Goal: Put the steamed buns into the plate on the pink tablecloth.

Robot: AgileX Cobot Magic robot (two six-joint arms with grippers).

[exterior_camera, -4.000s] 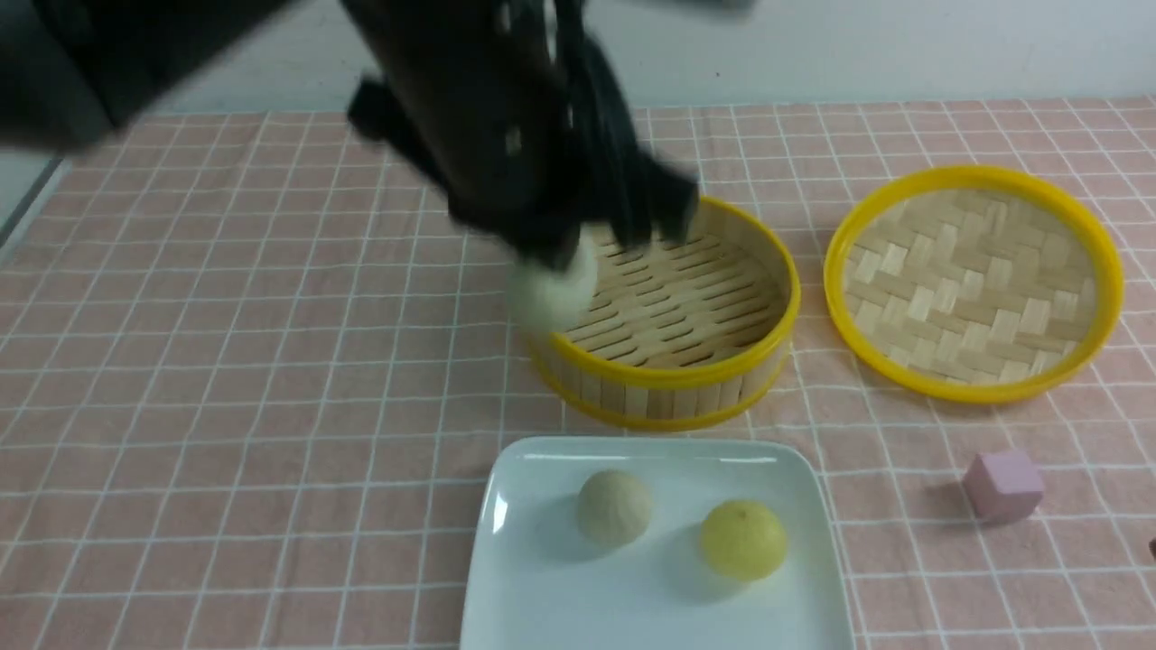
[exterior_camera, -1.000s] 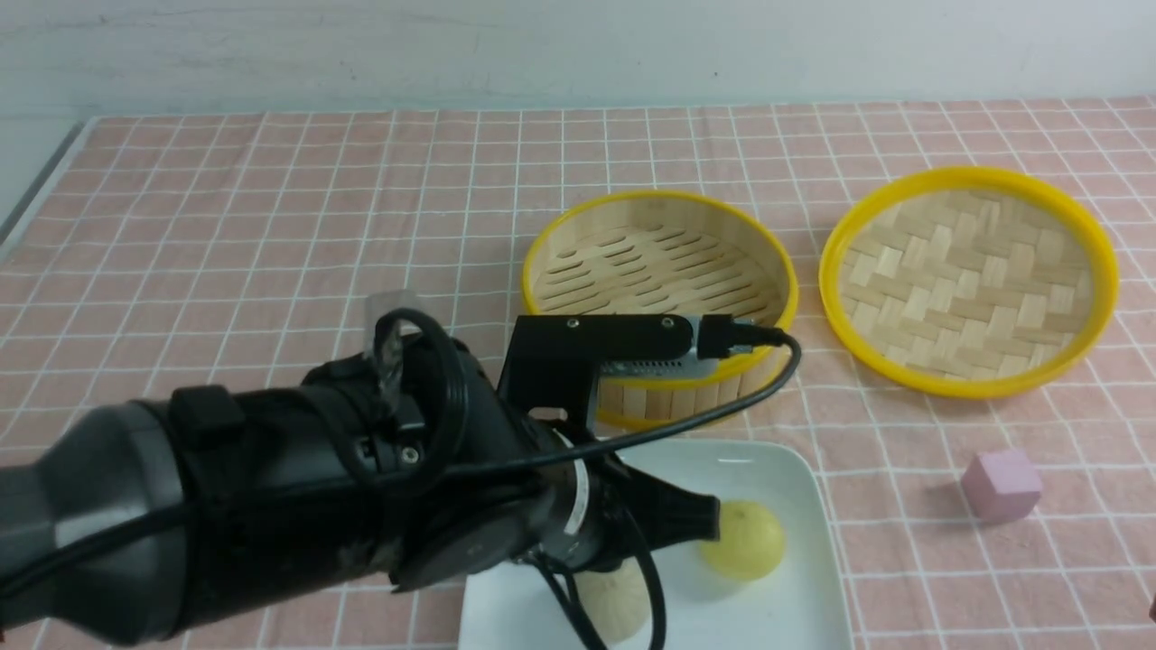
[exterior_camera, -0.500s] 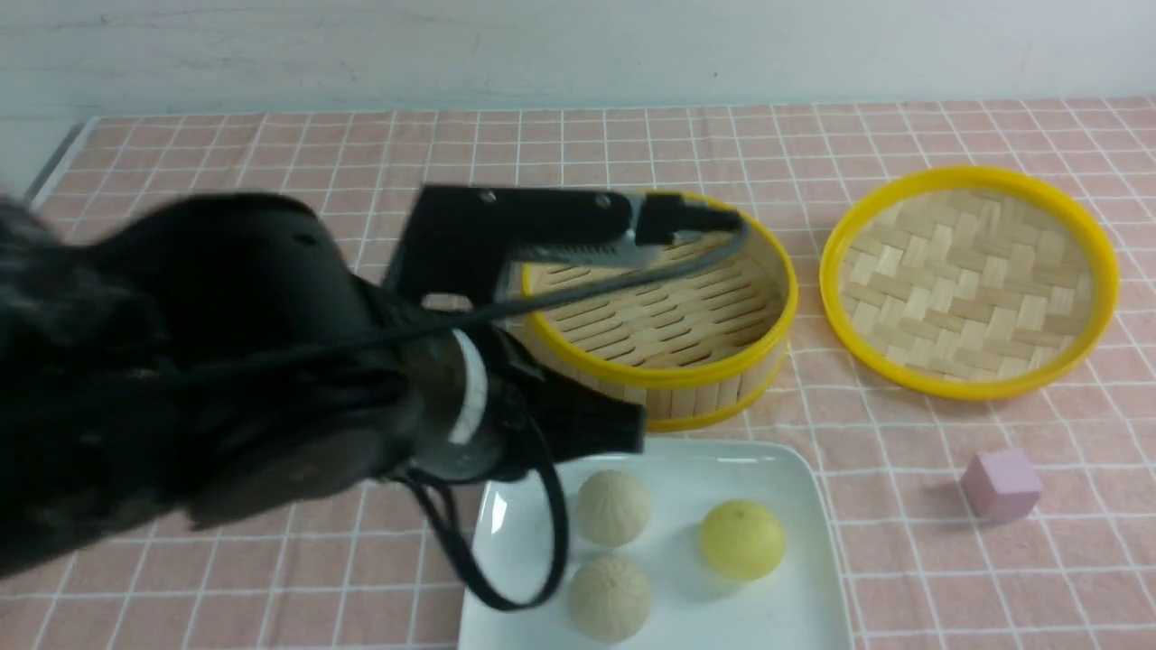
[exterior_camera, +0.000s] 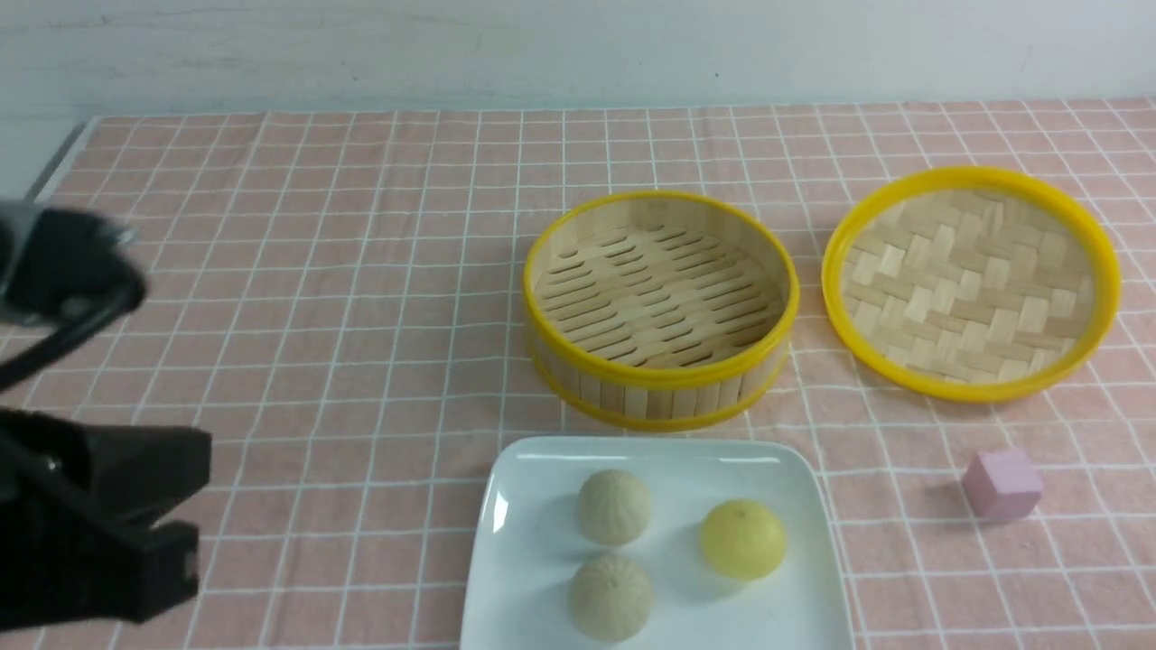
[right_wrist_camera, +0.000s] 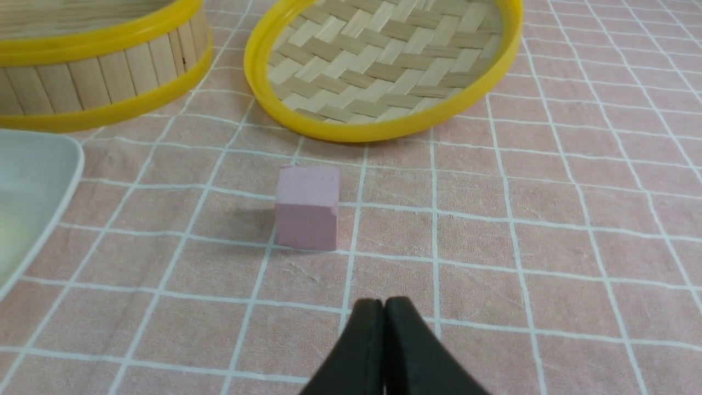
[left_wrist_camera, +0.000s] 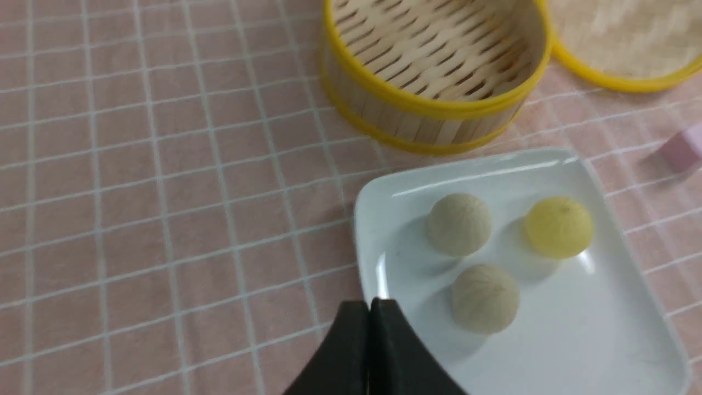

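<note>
Clerk: Withdrawn since a second ago, we log: left gripper (left_wrist_camera: pixel 368 307), from over the plate (exterior_camera: pixel 533 578) to the far left; jaws pressed together, empty.
Checker: We add: three steamed buns (exterior_camera: pixel 614 507) on that plate, pink tablecloth (exterior_camera: pixel 316 316) beneath; right gripper (right_wrist_camera: pixel 383 307), jaws closed, empty.

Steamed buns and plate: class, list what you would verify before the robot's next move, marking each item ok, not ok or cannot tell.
1. The rear beige bun, front beige bun and yellow bun all lie on the plate: ok.
2. The steamer basket holds nothing: ok.
3. The left gripper is shut and holds nothing: ok.
4. The right gripper is shut and holds nothing: ok.
5. The pink cube stands on the tablecloth, apart from the plate: ok.
</note>
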